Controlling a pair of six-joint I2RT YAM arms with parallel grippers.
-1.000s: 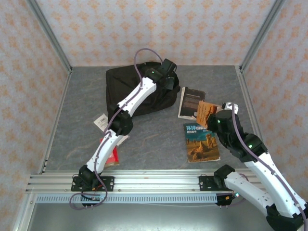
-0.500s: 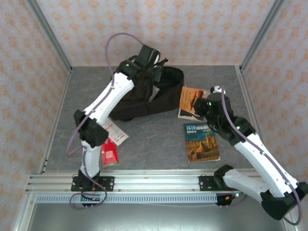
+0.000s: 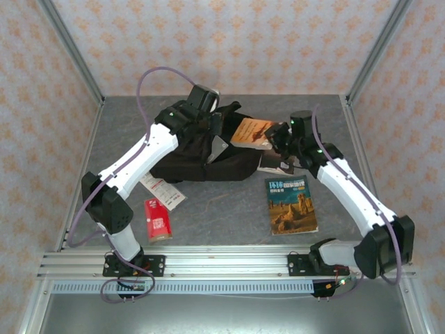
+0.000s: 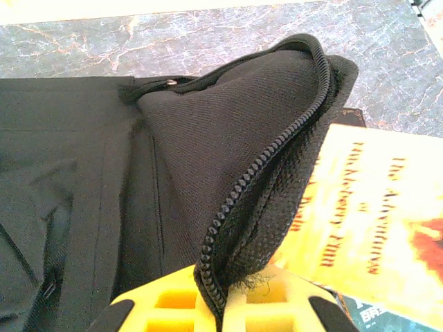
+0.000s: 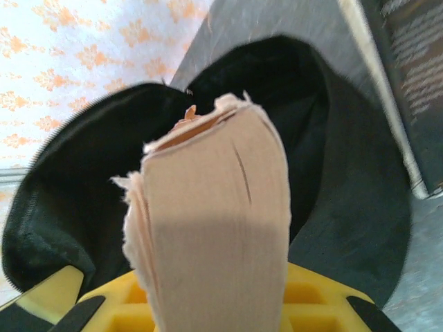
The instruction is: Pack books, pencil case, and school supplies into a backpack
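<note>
Near the front rail [image 3: 222, 263], a red packet [image 3: 158, 223] lay on the grey table [image 3: 222, 202] with a white-and-red card [image 3: 162, 189] just beyond it. Off to the right, well apart from both, the large paperback with yellow desert rocks [image 3: 290, 205] lay flat. Farther back, the black book with white text [image 5: 415, 76] lay just beside the black backpack [image 3: 188, 163], partly under the right arm. The right gripper [image 3: 277, 136] was clamped on the orange-covered book [image 3: 250, 131], holding it tilted at the bag's mouth with its page edges facing the dark opening. Farthest back, the left gripper [image 4: 220, 297] was pinched tight on the backpack's zipped rim, and that edge stood lifted, the mouth gaping.
</note>
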